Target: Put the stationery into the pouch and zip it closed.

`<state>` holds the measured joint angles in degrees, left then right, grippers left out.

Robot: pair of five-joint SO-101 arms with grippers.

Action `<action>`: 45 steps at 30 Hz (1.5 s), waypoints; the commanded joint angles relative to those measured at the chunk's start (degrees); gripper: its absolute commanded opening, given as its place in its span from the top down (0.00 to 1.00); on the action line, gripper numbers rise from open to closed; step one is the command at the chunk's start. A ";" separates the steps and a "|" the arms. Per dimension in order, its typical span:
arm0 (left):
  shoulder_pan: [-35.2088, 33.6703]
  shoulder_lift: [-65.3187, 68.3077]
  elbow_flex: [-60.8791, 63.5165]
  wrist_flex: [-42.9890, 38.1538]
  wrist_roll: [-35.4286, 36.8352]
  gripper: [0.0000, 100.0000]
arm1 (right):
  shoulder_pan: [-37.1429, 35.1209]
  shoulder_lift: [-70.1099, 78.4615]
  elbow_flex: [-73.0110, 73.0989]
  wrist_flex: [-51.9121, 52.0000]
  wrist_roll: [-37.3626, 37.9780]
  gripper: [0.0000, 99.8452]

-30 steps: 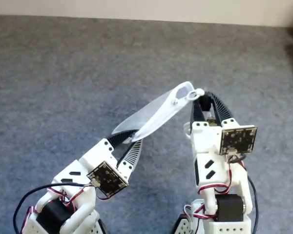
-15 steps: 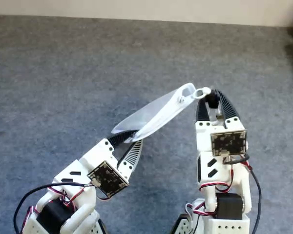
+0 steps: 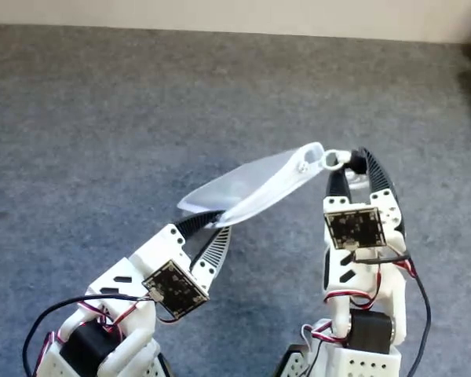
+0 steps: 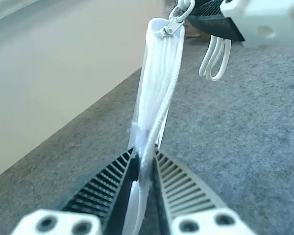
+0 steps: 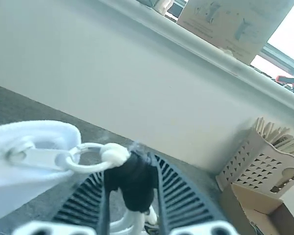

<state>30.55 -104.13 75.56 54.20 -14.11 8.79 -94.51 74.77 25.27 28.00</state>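
Your left gripper (image 4: 144,157) grips one end of the white pouch (image 3: 247,192) lifted above the grey carpet (image 3: 102,118), your right gripper (image 5: 132,169) pinches the black toggle beside its zip ring (image 5: 88,159), and beyond stand a pale wall (image 5: 112,73) and a perforated basket (image 5: 257,169)

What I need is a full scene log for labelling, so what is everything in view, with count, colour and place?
pouch: one, translucent white, held off the table between both grippers.
zipper pull: one, white ring, at the pouch's end by the right arm.
cord loops: white, hanging under the right gripper.
table: one, grey.
holder: one, beige, perforated, by the wall.
cardboard box: one, brown, beside the holder.
left gripper: one black finger, one grey, shut on the pouch.
right gripper: black fingers, shut on the black toggle beside the zipper pull.
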 commanded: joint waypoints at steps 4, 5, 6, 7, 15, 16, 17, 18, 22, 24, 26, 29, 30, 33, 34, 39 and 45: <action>-2.77 0.13 -1.80 2.55 -0.18 1.00 | 8.40 0.13 -0.92 -2.15 0.35 1.00; -2.77 0.13 -2.59 3.43 -0.18 1.00 | 8.48 0.13 -0.92 -2.15 0.35 1.00; -2.77 0.13 -3.56 4.57 -0.09 1.00 | 8.48 0.13 -0.92 -2.15 0.35 1.00; -2.68 0.13 -4.26 5.45 0.00 1.00 | 8.31 0.13 -0.84 -2.15 0.35 1.00; -2.24 0.13 -5.05 5.89 0.79 1.00 | 3.03 -0.40 -0.66 0.57 0.26 1.00; -2.15 0.13 -5.14 5.89 0.79 0.99 | 1.98 -0.48 -0.75 1.89 0.26 1.00; -2.07 0.13 -5.23 5.89 0.79 0.99 | 1.10 -0.48 -0.84 3.21 0.26 1.00; -1.36 0.13 -5.32 5.89 0.79 0.99 | 0.13 -0.48 -0.92 4.44 0.26 1.00; 4.79 0.13 -5.93 6.24 0.70 0.91 | -4.62 -0.48 -1.01 7.78 0.26 1.00; 6.64 0.13 -5.93 6.24 1.05 0.83 | -7.60 -0.48 -1.01 8.92 0.26 1.00; 7.60 0.13 -6.81 6.24 1.23 0.81 | -10.33 -0.48 -1.10 9.71 0.26 1.00; 10.07 0.13 -8.92 6.24 3.69 0.81 | -13.58 -0.48 -1.10 9.71 -2.81 1.00; 10.95 0.22 -9.54 6.24 4.13 0.81 | -14.29 -0.48 -1.10 9.71 -3.96 1.00; 12.09 0.31 -9.54 5.89 4.22 0.81 | -16.40 -0.48 -2.42 11.21 -4.75 1.00; 12.00 0.40 -9.45 5.71 4.13 0.81 | -17.10 -0.48 -3.21 12.88 -4.84 1.00; 12.44 0.57 -9.36 3.69 4.04 0.81 | -22.90 -0.48 -7.34 20.70 -4.92 1.00; 11.91 0.57 -4.26 -2.20 4.04 0.81 | -27.03 -0.48 -8.48 24.22 -4.92 1.00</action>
<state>41.71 -104.13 70.29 55.60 -10.59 -15.65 -95.03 67.74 47.52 23.60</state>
